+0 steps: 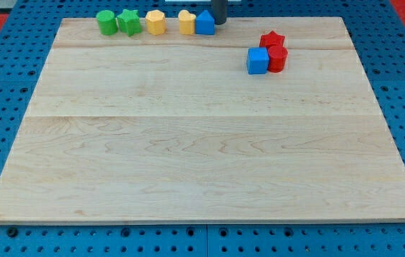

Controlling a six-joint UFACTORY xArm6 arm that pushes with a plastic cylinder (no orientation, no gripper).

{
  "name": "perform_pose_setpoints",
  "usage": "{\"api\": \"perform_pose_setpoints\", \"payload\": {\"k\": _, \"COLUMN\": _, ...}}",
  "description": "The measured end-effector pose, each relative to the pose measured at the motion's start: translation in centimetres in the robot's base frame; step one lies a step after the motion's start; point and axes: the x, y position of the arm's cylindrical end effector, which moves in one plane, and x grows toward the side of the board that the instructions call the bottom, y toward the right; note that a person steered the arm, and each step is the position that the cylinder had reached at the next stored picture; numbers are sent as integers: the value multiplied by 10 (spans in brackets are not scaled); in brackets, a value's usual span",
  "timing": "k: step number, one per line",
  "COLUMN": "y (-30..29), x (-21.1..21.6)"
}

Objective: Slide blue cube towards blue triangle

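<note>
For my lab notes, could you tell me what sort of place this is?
Probably a robotics lab bench: a wooden board on a blue perforated base, small coloured blocks like the blue cube, and my tip.

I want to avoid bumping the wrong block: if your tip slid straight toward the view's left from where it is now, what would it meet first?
Probably the blue triangle: my tip sits just to its right at the view's top edge, seemingly touching or nearly so. A yellow block lies directly beyond it. Depth is hard to judge here.
</note>
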Motion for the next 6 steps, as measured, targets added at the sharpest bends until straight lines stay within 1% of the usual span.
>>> {"api": "perform_pose_setpoints", "payload": {"k": 1, "y": 0, "x": 0}}
{"api": "perform_pose_setpoints", "payload": {"k": 2, "y": 49, "x": 11}}
{"api": "perform_pose_setpoints", "payload": {"k": 3, "y": 46, "x": 46}}
{"api": "perform_pose_setpoints", "payload": {"k": 4, "y": 25, "x": 93}}
{"api": "perform_pose_setpoints", "payload": {"k": 5, "y": 22, "x": 133}}
{"api": "perform_pose_setpoints", "payload": {"k": 6, "y": 36, "x": 174}}
